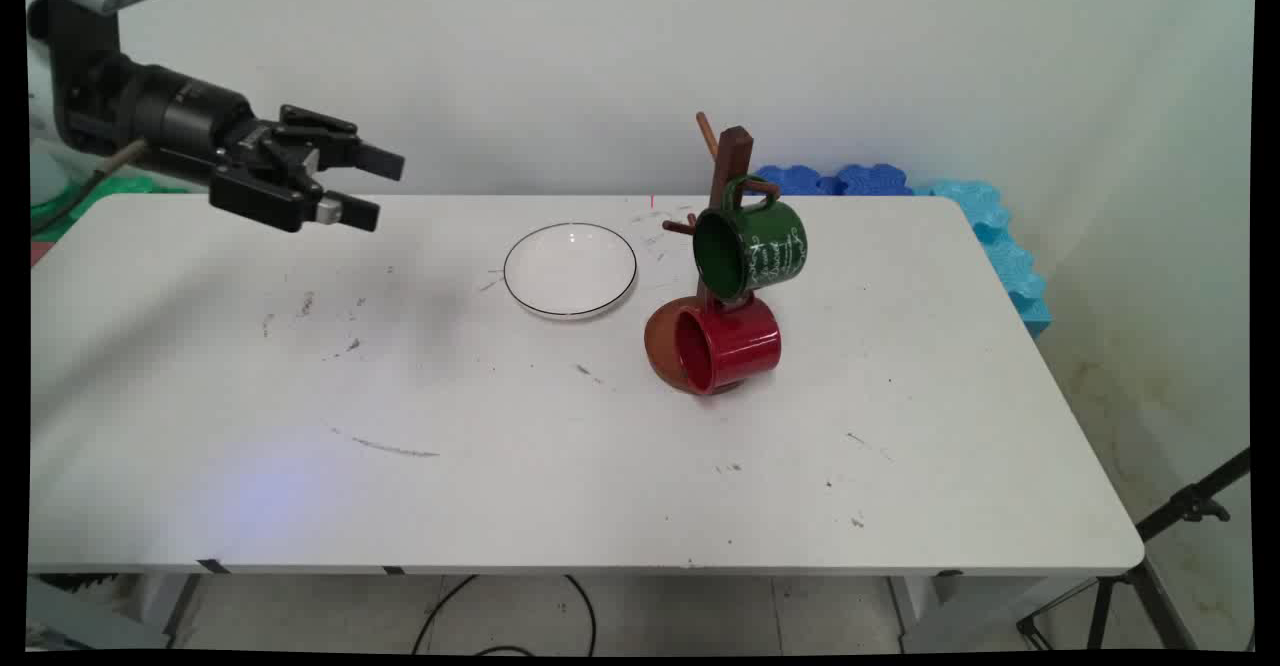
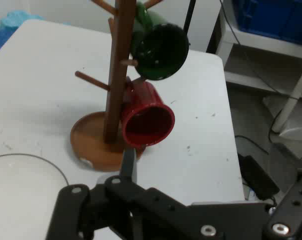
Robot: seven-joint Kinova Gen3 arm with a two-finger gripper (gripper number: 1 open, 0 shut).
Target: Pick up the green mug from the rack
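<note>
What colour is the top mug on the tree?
Green mug, with white writing; main view shows it best.

- White table (image 1: pixel 560 466), its top marked with dark scuffs.
- White plate (image 1: pixel 570 269) with a thin dark rim, left of the wooden mug tree (image 1: pixel 722 246).
- Green mug (image 1: pixel 750 246) hanging above the red mug (image 1: pixel 728 343).
- Blue foam mats (image 1: pixel 900 186) behind the table.

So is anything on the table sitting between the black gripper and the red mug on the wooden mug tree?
Only the black-rimmed white plate lies low on the table between the black gripper, raised at the left, and the red mug.
</note>
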